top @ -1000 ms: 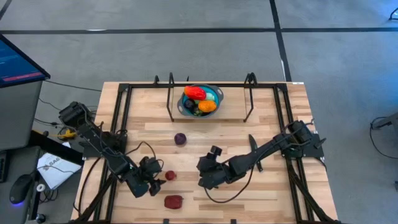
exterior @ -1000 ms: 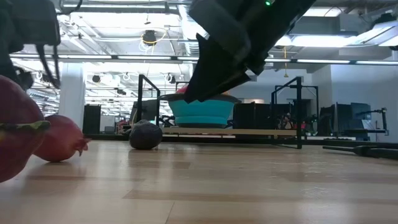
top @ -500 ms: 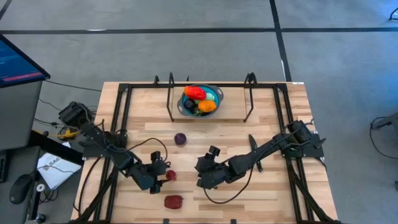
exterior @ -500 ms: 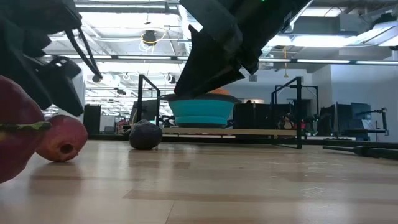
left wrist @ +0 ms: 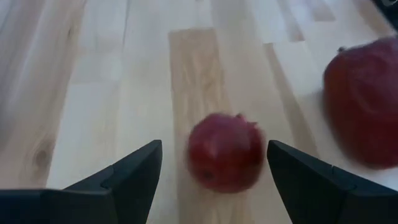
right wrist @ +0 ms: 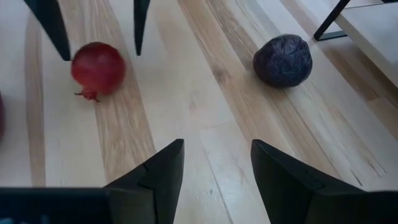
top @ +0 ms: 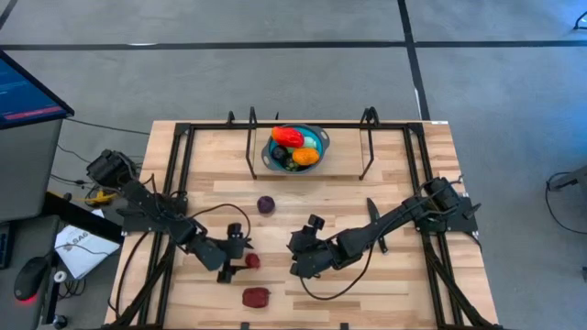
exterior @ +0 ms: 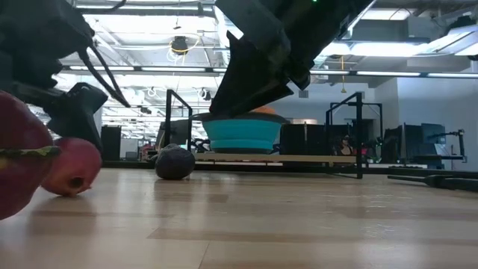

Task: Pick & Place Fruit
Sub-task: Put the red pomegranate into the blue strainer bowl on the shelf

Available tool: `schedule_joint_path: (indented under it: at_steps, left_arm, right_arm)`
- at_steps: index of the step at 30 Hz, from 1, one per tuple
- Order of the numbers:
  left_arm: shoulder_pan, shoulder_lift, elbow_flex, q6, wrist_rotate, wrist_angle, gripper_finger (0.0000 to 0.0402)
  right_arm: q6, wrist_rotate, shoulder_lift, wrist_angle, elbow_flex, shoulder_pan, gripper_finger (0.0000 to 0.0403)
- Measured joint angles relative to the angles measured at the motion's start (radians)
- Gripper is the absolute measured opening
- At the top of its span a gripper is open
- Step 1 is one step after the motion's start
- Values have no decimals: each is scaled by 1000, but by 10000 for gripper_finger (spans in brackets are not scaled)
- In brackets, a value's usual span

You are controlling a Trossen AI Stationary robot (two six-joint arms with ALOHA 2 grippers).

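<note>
A small red fruit (left wrist: pixel 225 151) with a little crown lies on the wooden table, between the open fingers of my left gripper (left wrist: pixel 214 148). The high view shows this gripper (top: pixel 242 258) just left of that fruit (top: pixel 251 261). A larger red fruit (top: pixel 256 296) rests nearer the near edge. A dark purple fruit (top: pixel 266 204) sits mid-table. My right gripper (top: pixel 295 264) hovers open right of the small red fruit, above bare wood (right wrist: pixel 217 144). The blue bowl (top: pixel 317 139) holds red, orange and dark pieces. My left gripper has one finger (right wrist: pixel 55 31) on either side of the small red fruit (right wrist: pixel 97 67), coming slanting down from the table's left. I cannot tell whether either finger touches it. The fruit rests on the table.
A black frame with upright posts (top: pixel 251 137) runs around the far half of the table, and the bowl stands on a raised board there. Loose cables (top: pixel 215 215) trail from both arms. Bare wood lies between the purple fruit (right wrist: pixel 286 60) and the right gripper.
My left gripper has moved toward the table's right, up to the small red fruit, and now straddles it. The small red fruit has turned about on the spot, so its crown points a different way in the low view.
</note>
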Motion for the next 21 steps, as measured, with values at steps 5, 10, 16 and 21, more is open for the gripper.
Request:
schedule_joint_path:
  at_steps: [5,10,16,21]
  left_arm:
    - [25,0,-36,0,5,53,285]
    - [46,-1,-73,35,35,144,285]
    - [76,-1,-75,111,71,197,285]
    - [119,28,-74,136,112,230,285]
  right_arm:
    - [0,0,0,12,0,0,180]
    - [0,0,0,20,0,-2,178]
    - [0,-1,0,24,0,-9,176]
    - [0,-2,0,24,1,-14,178]
